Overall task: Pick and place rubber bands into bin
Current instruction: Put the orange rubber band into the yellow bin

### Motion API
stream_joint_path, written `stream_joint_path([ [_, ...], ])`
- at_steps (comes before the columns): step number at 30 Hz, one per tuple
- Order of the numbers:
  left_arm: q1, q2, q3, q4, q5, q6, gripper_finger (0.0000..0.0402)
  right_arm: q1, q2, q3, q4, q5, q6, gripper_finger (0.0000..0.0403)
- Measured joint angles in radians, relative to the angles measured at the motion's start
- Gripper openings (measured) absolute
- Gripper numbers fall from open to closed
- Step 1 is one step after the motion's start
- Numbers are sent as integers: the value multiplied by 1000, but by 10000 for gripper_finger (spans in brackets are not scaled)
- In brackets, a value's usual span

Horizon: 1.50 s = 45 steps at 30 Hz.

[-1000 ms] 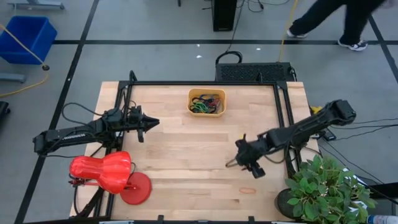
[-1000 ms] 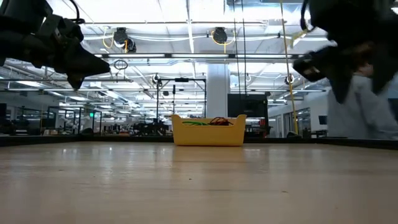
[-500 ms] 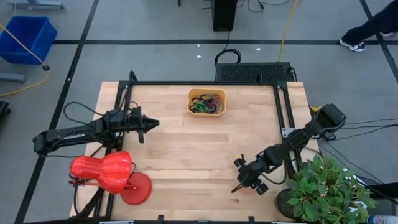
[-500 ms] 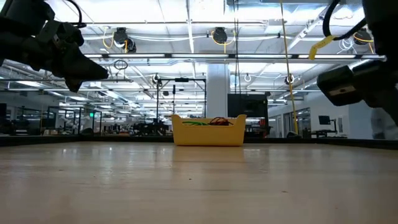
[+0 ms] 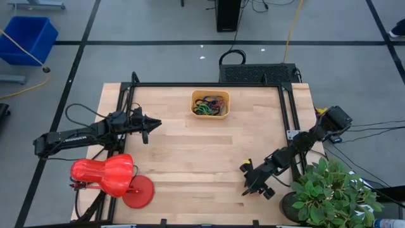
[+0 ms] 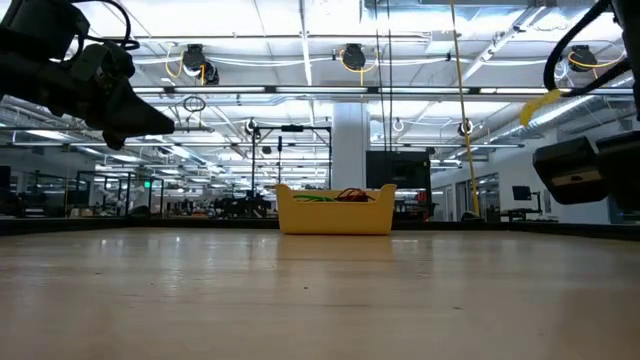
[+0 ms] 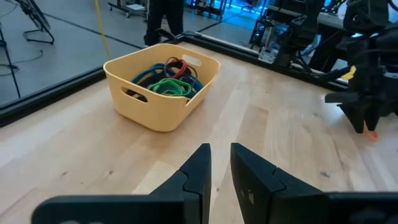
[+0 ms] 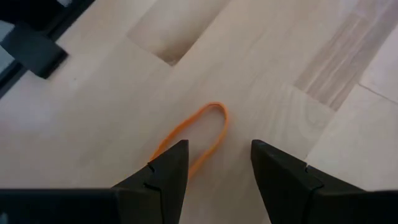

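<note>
Right pincer (image 8: 214,163) hangs low over the front right part of the surface (image 5: 190,152), fingers spread, nothing between them. Directly ahead of and partly under its fingertips: one orange rubber band (image 8: 198,134), flat on the wood, stretched to a narrow loop. Long axis of the loop runs nearly fore-and-aft from the pincer, a little oblique, and it runs under the left finger; near end is hidden there. Judged: a straight drop and close may not catch both strands.

Left pincer (image 5: 156,123) held well off, above the left half of the surface, fingers (image 7: 198,171) nearly together, empty. Right arm far nearer.

Count: one loose band on the wood; one bin (image 5: 211,104) far ahead of both pincers at the back edge; rubber bands (image 7: 169,79) inside it tangled in green, blue, red, black, number not countable.
</note>
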Motion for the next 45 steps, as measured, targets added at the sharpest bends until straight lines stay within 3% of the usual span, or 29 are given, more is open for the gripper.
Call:
stream_joint_path([
  [6, 0, 0, 0, -2, 0, 0, 67, -1, -8, -90, 84, -3, 13, 171],
  [15, 0, 0, 0, -2, -1, -2, 67, -1, -9, -173, 336, -5, 156, 171],
  [26, 0, 0, 0, 1, -3, -6, 67, 81, -9, -177, 255, 127, -141, 167],
  [30, 0, 0, 0, 1, -4, -6, 67, 98, -9, -178, 254, 128, -149, 136],
  [40, 0, 0, 0, 1, -5, -4, 67, 111, -8, -178, 248, 93, -152, 11],
  [45, 0, 0, 0, 0, -5, -3, 67, 112, -8, -178, 248, 93, -152, 6],
])
